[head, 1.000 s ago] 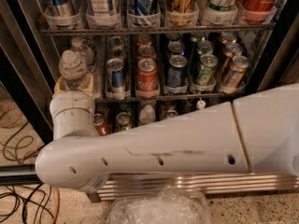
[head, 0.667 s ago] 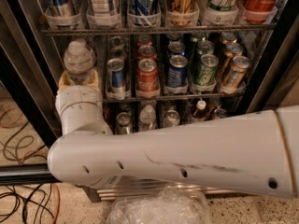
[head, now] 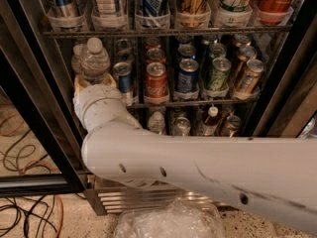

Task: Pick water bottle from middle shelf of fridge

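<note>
Speckled floor with tangled black and orange cables (head: 25, 209) at far left, then the fridge (head: 34, 118), a glass-door drinks cooler with a black frame, its door open. At the left end of the middle shelf (head: 173, 103), a thin grey wire rack, stands the water bottle (head: 94, 59), clear ribbed plastic with a white cap. It's upright and sits higher and a bit further right than a second ago, while the cans haven't shifted. So probably it's grasped and the lift has begun, not confirmed. The gripper (head: 92, 82) is around the bottle's middle, and only a cream sliver shows above the white cylindrical wrist (head: 101, 108). The claw is clamped. A second clear bottle-like shape just behind-left of the bottle is hard to make out. The thick white arm (head: 198, 167) has dropped and now crosses the lower frame toward the right, hiding most of the bottom shelf and the steel base grille (head: 114, 200). Moving right on the middle shelf: a red cola can (head: 156, 79), a blue can (head: 187, 76), a green can (head: 217, 72), and further cans in lanes. Tall cans on the upper rack (head: 163, 32) are cut off at the top. Below, a small clear bottle (head: 156, 122) and a red-labelled bottle (head: 210, 120) peek over the arm. Crinkled clear plastic (head: 168, 222) sits at near bottom, identity unclear.
</note>
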Available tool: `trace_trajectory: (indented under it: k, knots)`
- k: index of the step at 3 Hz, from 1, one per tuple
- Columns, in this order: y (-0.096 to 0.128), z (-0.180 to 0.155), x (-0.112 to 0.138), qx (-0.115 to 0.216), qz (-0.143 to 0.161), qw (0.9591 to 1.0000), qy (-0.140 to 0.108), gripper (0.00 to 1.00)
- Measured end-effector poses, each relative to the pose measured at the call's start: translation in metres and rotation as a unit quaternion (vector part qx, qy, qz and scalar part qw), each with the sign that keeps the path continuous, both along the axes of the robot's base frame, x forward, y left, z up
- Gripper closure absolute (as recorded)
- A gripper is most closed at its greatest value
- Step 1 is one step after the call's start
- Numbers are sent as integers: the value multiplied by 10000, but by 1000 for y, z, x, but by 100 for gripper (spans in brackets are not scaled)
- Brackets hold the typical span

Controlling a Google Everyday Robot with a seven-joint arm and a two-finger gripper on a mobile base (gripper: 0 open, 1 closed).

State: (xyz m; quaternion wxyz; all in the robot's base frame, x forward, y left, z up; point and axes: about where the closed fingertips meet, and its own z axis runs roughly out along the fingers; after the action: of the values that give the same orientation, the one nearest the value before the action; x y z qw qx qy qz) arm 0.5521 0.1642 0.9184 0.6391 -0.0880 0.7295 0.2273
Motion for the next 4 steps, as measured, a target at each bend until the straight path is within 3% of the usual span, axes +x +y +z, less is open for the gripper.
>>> trace_trajectory:
  k: [1,2,4]
  knots:
    - [-4,-11,0,48,425,9984,373,100]
    - [5,-14,-4,123,994,9928,652,100]
    - [18,-4,-34,49,2087,9719,1089,100]
